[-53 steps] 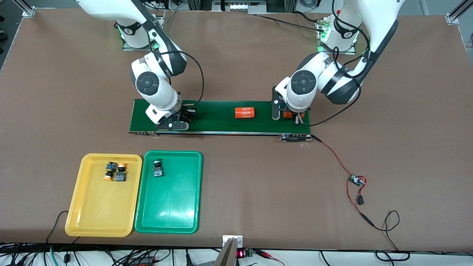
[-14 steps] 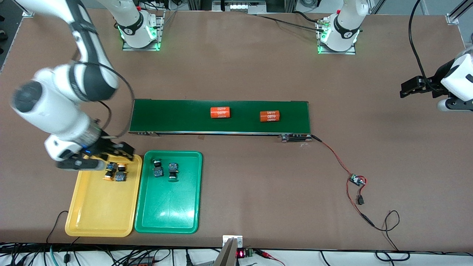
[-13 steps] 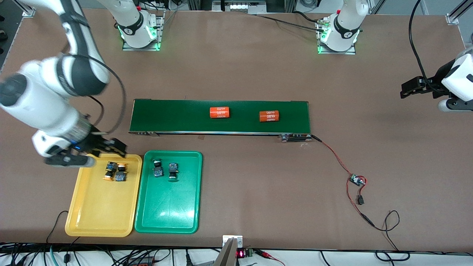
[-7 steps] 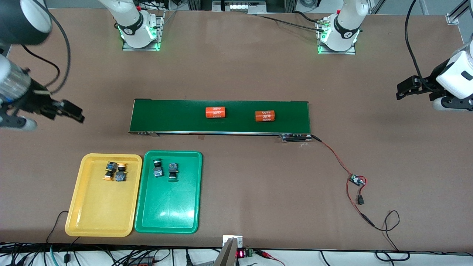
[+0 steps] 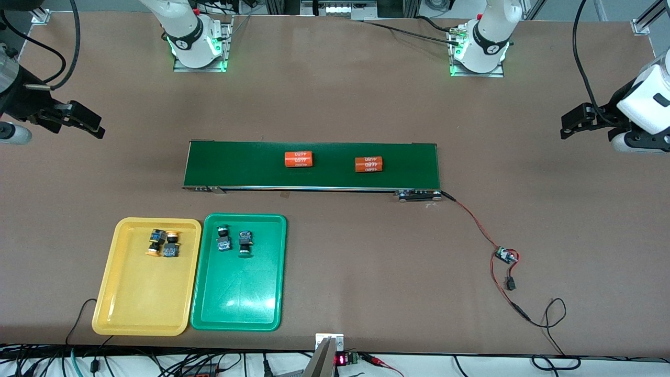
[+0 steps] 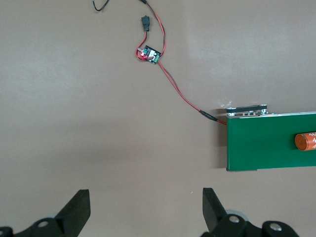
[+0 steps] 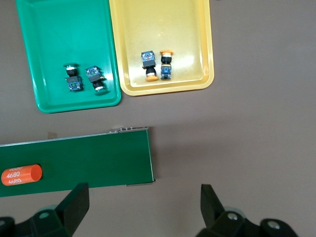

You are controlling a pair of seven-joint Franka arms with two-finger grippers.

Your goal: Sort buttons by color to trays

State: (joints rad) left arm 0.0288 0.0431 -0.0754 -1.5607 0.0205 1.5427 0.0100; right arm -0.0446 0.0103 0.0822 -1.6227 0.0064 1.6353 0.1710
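Two yellow-capped buttons (image 5: 155, 242) (image 5: 171, 244) lie in the yellow tray (image 5: 141, 298). Two green-capped buttons (image 5: 224, 239) (image 5: 245, 243) lie in the green tray (image 5: 238, 298) beside it. The right wrist view shows the same: the yellow pair (image 7: 149, 64) (image 7: 166, 64) and the green pair (image 7: 73, 79) (image 7: 95, 79). My right gripper (image 5: 60, 135) (image 7: 143, 205) hangs open and empty over bare table at the right arm's end. My left gripper (image 5: 591, 140) (image 6: 145, 207) is open and empty over bare table at the left arm's end.
A long dark-green conveyor belt (image 5: 235, 167) crosses the table's middle with two orange cylinders (image 5: 298, 159) (image 5: 369, 164) on it. A red wire runs from its end to a small circuit board (image 5: 505, 255) (image 6: 149, 53). Both trays sit nearer the front camera than the belt.
The right arm has lifted away from the belt out to its end of the table. A second green-capped button has appeared in the green tray. Both cylinders drifted along the belt.
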